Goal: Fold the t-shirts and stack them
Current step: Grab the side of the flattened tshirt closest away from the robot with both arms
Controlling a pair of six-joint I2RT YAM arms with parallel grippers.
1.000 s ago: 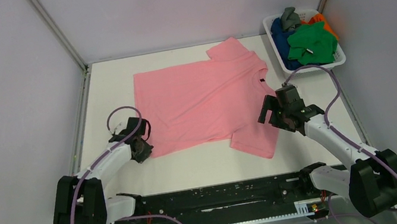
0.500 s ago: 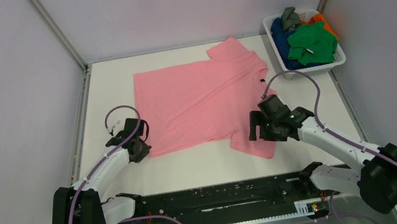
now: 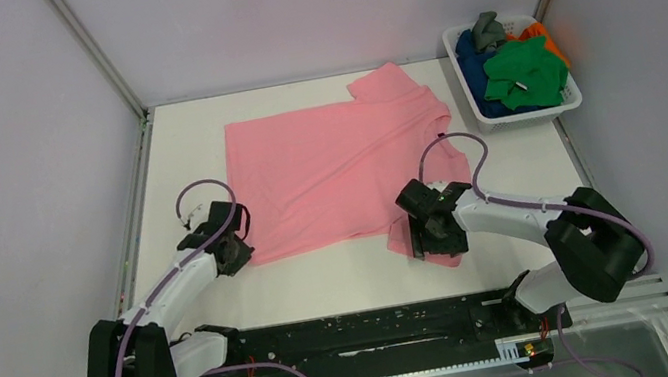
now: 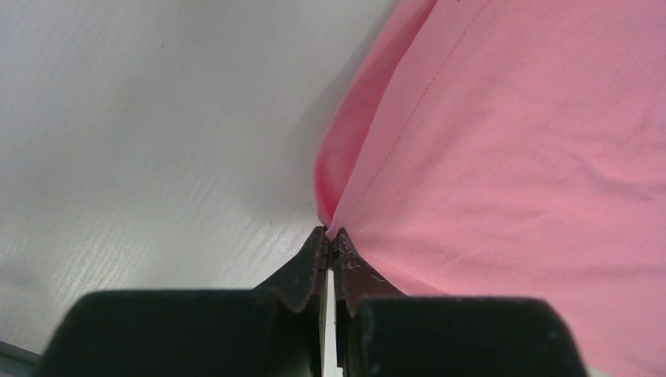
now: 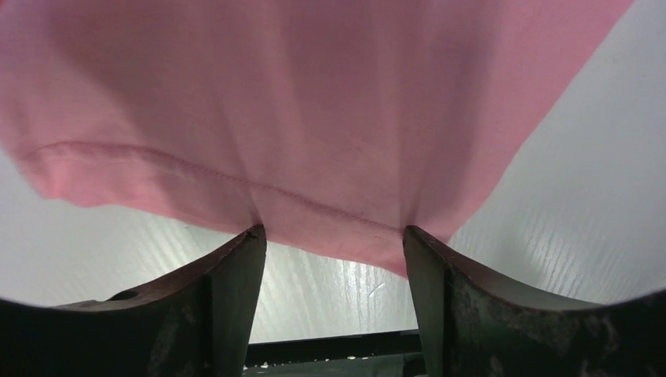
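A light pink t-shirt [image 3: 336, 163] lies spread flat on the white table. My left gripper [image 3: 237, 254] is shut on its near left hem corner, which shows pinched in the left wrist view [image 4: 331, 232]. My right gripper [image 3: 426, 233] is open over the near sleeve; in the right wrist view [image 5: 334, 236] its fingertips [image 5: 245, 251] rest at the sleeve's hem [image 5: 314, 206], with cloth between them. Green [image 3: 522, 73], dark blue [image 3: 473, 53], orange [image 3: 543, 36] and grey [image 3: 487, 27] t-shirts lie crumpled in the basket.
A white slatted plastic basket [image 3: 469, 86] stands at the far right corner. Grey walls with metal posts close in the table on three sides. The black base rail [image 3: 363, 331] runs along the near edge.
My right arm has swung left and toward the near edge, from beside the collar to the near sleeve. My left gripper has stayed at the hem corner.
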